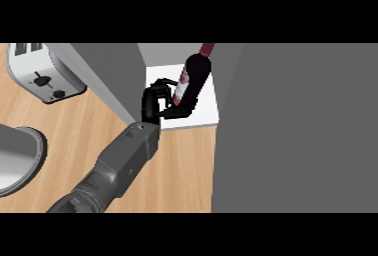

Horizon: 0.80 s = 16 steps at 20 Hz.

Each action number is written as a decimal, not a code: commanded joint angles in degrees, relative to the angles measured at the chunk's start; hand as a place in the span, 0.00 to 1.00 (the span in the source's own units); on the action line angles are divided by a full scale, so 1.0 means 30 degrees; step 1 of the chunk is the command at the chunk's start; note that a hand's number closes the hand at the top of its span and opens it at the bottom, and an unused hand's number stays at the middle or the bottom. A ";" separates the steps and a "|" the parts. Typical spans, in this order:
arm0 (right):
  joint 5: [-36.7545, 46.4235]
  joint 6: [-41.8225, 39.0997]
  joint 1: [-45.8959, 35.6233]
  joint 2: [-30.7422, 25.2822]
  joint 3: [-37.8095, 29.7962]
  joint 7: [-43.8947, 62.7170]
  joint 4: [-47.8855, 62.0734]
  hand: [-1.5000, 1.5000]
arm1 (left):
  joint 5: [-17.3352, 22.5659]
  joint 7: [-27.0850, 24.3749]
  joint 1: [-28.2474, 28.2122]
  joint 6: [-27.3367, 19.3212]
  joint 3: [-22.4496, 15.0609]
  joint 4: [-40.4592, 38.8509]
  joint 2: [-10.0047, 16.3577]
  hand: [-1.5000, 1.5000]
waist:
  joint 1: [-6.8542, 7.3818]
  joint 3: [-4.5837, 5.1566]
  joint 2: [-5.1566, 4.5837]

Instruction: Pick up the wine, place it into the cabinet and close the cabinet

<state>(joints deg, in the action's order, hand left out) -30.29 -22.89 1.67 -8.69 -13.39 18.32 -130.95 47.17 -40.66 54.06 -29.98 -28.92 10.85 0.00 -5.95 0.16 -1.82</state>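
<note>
Surface: light wood counter [74,130] fills the left and lower middle of the frame. Silver toaster [43,72] in the upper left corner. Rounded grey metal vessel [15,160] cut off by the left edge, can't tell what it is.

Cabinet [207,107]: white inner floor shows at upper centre. It's bounded by a slanted grey panel [103,70] on its left and a large flat grey panel [295,125] that takes up the whole right half of the frame.

Arm: one grey forearm [122,160] enters at the lower left and runs diagonally up and right to centre. Going by where it enters, left hand [153,102]. The hand sits at the near left corner of the white floor, palm side toward the right of the frame. Fingers and thumb are closed round the sides of the bottle, so it's wrapped round the wine [193,75] at the lower body.

Wine: dark bottle over the white floor, between the two grey panels. Long axis is tilted, base at centre and neck toward top, slightly right. The red cap [207,49] reaches the top edge of the scene. A pale label [182,89] sits just beside the fingers. Can't tell if the base touches the floor, since the hand covers it.
</note>
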 commanded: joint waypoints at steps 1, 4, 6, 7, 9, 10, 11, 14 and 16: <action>-0.0136 0.0295 -0.0598 -0.0046 0.0225 0.0334 0.0399 0.00 | 0.0277 -0.0081 0.0170 0.0103 0.0087 -0.0039 -0.0001 1.00 | -0.0045 0.0011 -0.0064; 0.1126 0.0312 -0.0052 0.0552 0.0731 -0.0037 -0.0047 0.00 | 0.0185 0.0115 0.0783 0.0506 0.0020 -0.0110 -0.0001 1.00 | 0.0151 -0.0001 0.0034; -0.0073 0.0262 -0.0518 -0.0036 0.0126 0.0250 0.0189 0.00 | 0.0444 -0.0323 0.1036 0.0991 0.0556 -0.0757 -0.0001 1.00 | -0.0067 0.0011 -0.0150; 0.0619 0.0189 0.0042 0.0552 0.0869 0.0066 -0.0264 0.00 | 0.0464 0.0691 0.2120 0.0452 0.0608 -0.0968 -0.0001 1.00 | -0.0094 -0.0003 -0.0075; -0.0346 0.0079 -0.0495 -0.0439 -0.0311 0.0343 0.0351 0.00 | 0.0386 0.0412 0.1927 0.0282 0.0452 -0.0698 -0.0001 1.00 | 0.0064 -0.0015 0.0008; -0.0120 0.0645 -0.0720 -0.0233 -0.0142 0.0614 0.0169 0.00 | 0.0366 0.0086 0.2566 -0.0197 0.0704 -0.1179 -0.0001 1.00 | 0.0160 -0.0006 -0.0018; 0.0180 -0.0070 -0.0093 0.0279 0.0561 0.0002 0.0161 0.00 | 0.0443 -0.0019 0.2227 0.0292 0.0729 -0.1138 -0.0001 1.00 | -0.0013 -0.0014 -0.0083; 0.0807 -0.0061 0.0001 0.0290 0.0782 0.0085 0.0072 0.00 | 0.0325 0.0457 0.3253 0.0215 0.0911 -0.1980 -0.0001 1.00 | 0.0069 -0.0009 -0.0126; 0.0452 0.0203 -0.0414 -0.0029 0.0185 0.0198 0.0216 0.00 | 0.0209 0.0898 0.3818 0.0110 0.0876 -0.2286 -0.0001 1.00 | -0.0042 -0.0012 -0.0168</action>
<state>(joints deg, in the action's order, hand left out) -29.39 -22.76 1.29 -8.37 -12.67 18.46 -130.57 48.04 -39.04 62.92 -29.37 -26.68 5.84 0.01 -5.89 0.11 -2.07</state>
